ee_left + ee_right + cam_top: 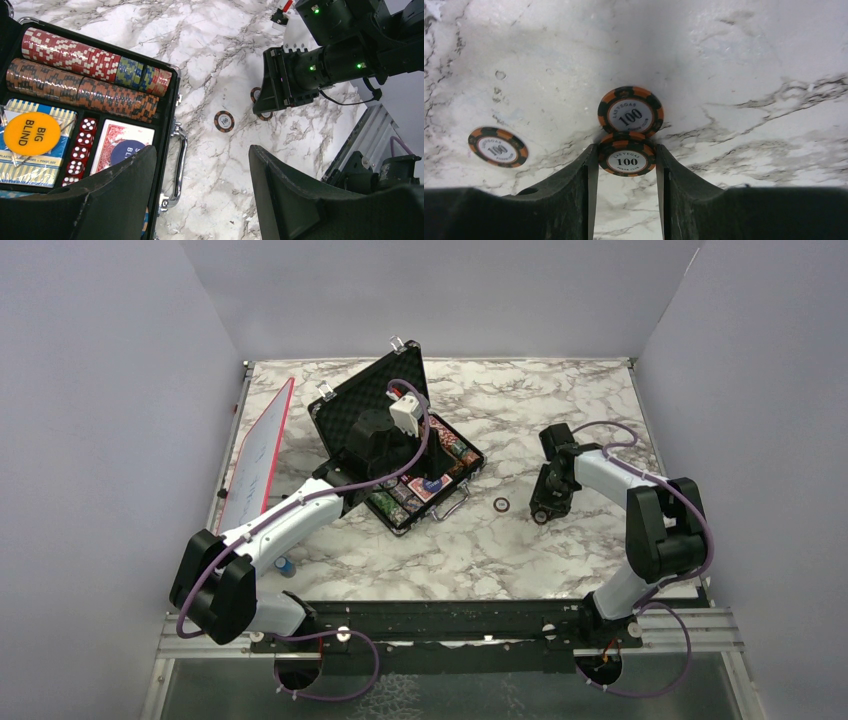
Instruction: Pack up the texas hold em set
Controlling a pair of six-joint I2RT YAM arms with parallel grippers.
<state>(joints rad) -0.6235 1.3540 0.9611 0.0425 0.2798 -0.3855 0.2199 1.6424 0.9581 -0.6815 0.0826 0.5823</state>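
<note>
The black silver-edged briefcase (352, 405) lies open at the table's middle. In the left wrist view its tray (170, 107) holds rows of multicoloured chips (85, 62), an orange disc (31, 133), red dice (77, 150) and red-backed cards (131, 134) under a blue disc (125, 150). My left gripper (202, 165) is open and empty above the metal handle (178, 165). My right gripper (625, 150) is shut on an orange-black 100 chip (627, 161) at the table surface, its edge against a second chip (630, 112). A third chip (498, 146) lies apart on the marble, left of it.
A red-edged white board (258, 455) leans along the left wall. A small blue-tipped tool (286, 566) lies by the left arm. The loose chip (501, 504) lies between the case handle and the right gripper (548, 508). Grey walls enclose the marble table (560, 400).
</note>
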